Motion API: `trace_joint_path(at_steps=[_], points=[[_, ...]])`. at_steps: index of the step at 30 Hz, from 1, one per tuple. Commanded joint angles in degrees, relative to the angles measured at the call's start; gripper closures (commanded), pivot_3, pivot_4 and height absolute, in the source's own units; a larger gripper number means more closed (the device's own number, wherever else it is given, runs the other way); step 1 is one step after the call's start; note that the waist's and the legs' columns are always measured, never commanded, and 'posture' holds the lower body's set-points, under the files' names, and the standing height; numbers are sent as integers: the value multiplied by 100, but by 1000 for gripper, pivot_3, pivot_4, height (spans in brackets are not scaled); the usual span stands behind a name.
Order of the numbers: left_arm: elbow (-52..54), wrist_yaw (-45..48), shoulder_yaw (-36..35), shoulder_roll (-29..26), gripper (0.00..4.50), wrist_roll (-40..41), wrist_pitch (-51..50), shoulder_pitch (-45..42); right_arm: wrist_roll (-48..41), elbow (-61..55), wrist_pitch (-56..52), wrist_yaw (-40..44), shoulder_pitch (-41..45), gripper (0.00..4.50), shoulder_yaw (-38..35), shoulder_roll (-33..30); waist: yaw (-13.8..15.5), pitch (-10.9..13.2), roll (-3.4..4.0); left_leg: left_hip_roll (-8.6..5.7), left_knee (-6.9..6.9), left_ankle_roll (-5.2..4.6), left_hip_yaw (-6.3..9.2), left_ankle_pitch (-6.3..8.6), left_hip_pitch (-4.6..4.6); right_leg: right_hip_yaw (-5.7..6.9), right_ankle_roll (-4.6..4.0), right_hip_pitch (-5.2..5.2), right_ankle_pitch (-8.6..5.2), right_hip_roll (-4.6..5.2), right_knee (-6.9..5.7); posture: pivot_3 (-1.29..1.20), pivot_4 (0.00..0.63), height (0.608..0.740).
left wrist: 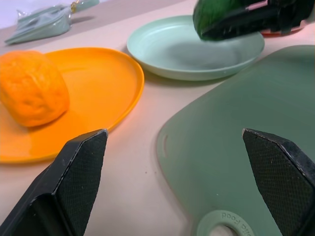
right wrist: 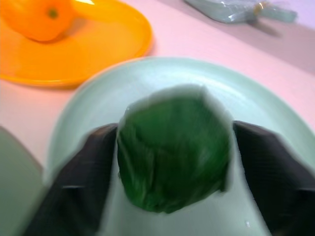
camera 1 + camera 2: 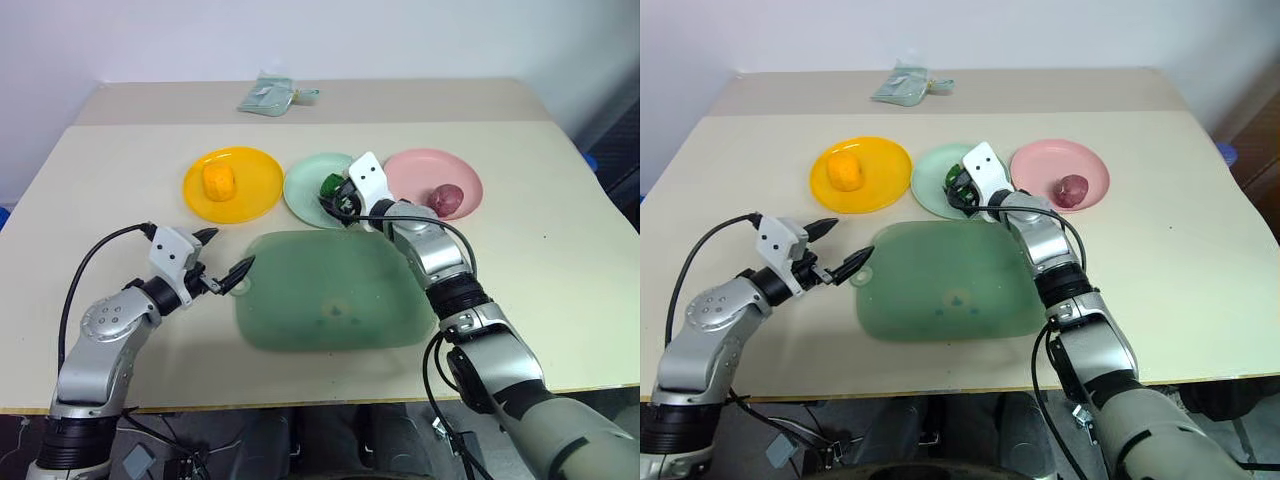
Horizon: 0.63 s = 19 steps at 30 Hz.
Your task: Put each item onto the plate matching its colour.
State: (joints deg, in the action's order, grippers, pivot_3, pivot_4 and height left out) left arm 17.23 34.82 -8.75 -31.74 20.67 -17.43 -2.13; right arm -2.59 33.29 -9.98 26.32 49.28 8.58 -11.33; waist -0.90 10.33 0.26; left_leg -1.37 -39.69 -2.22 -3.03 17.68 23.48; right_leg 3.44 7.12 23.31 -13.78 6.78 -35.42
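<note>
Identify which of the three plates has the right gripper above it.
The mint green plate, the middle one. The right gripper is over it with the dark green item between its fingers; the yellow plate and pink plate flank it.

Beige tabletop (image 3: 120, 180), pale plain wall (image 3: 300, 35) behind, possibly dark floor (image 3: 615, 150) at right edge

Silver arms, white wrist blocks, black cables, black-fingered left gripper (image 3: 225, 262)
</note>
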Motion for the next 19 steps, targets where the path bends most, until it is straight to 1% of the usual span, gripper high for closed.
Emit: trace_joint_path(at_steps=[1, 4, 7, 10, 12, 15, 19], points=[[290, -76, -143, 46, 0, 44, 76, 59, -202, -916, 568, 589, -180, 61, -235, -429, 10, 0, 0, 2, 0, 2, 0, -1, 0, 0, 0, 0, 0, -2, 0, 0, 150, 740], [260, -132, -170, 74, 0, 23, 71, 54, -676, -1828, 421, 1415, -781, 61, -525, -1104, 46, -1, -2, 2, -1, 3, 3, -2, -1, 3, 1, -8, 0, -2, 4, 0, 150, 740], [84, -176, -425, 38, 0, 72, 96, 100, -1357, -2680, -83, 2108, -1582, 61, -1132, -1943, 54, -2, -3, 1, -2, 1, 6, -1, -1, 6, 2, -16, 0, 0, 13, 0, 150, 740], [-188, -144, -776, -90, 0, 54, 163, 255, -1720, -2999, -395, 2480, -2425, 61, -1760, -2713, 34, -2, -3, 5, -2, 0, 2, 0, -3, 5, 2, -14, 0, 0, 18, 0, 150, 740], [-461, -105, -1042, -186, 0, 42, 256, 401, -1904, -3051, -603, 2704, -3025, 61, -2121, -3119, 20, -2, -3, 8, 0, 0, -1, 0, -6, 4, 1, -13, 0, -1, 24, 0, 150, 740], [-685, -27, -1432, -279, 0, 109, 372, 689, -2019, -3037, -676, 2951, -3700, 61, -2484, -3511, -1, -2, -2, 15, 3, -1, -11, 1, -11, 1, 0, -13, 0, -1, 25, 0, 150, 740], [-653, 63, -1684, -310, 0, 164, 405, 1028, -2032, -3020, -745, 2974, -3923, 61, -2586, -3629, 9, -2, -2, 17, 0, -4, -17, 2, -14, -7, 0, -12, 0, 4, 22, 0, 150, 740]])
